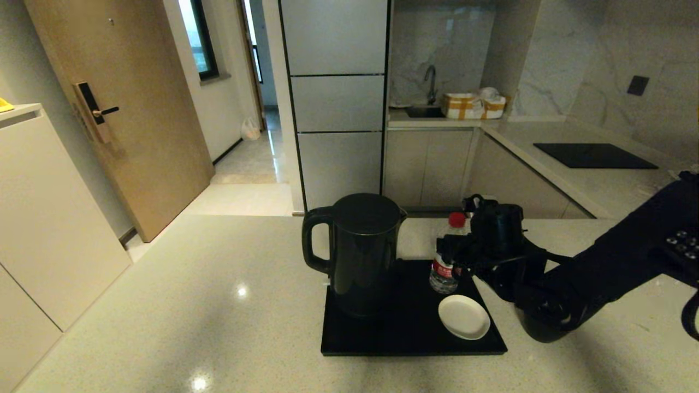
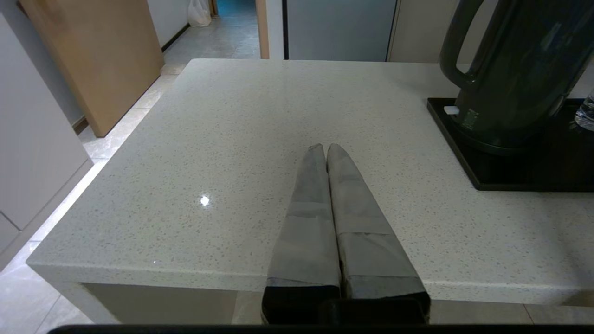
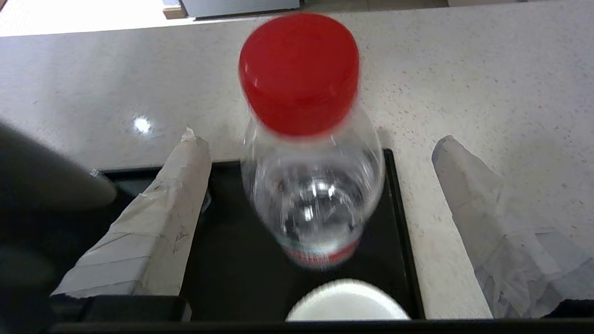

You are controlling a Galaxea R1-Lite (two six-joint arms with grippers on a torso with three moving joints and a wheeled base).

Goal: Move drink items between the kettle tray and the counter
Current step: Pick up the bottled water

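The tall black kettle (image 1: 360, 251) stands on the left half of the flat black tray (image 1: 404, 333), which lies on the pale speckled counter (image 1: 218, 305). A clear bottle with a red cap (image 1: 448, 262) stands upright at the tray's far right corner. My right gripper (image 1: 456, 254) is open around it. In the right wrist view the bottle (image 3: 315, 195) sits between the spread fingers (image 3: 158, 218), with a gap on both sides. My left gripper (image 2: 325, 148) is shut and empty, low over the counter left of the tray (image 2: 464, 153). The black cup is on the counter just right of the tray, partly hidden by my right arm.
A small white saucer (image 1: 464, 316) lies on the tray just in front of the bottle. A black cooktop panel (image 1: 592, 155) is set into the side counter at far right. A sink (image 1: 423, 112) lies beyond.
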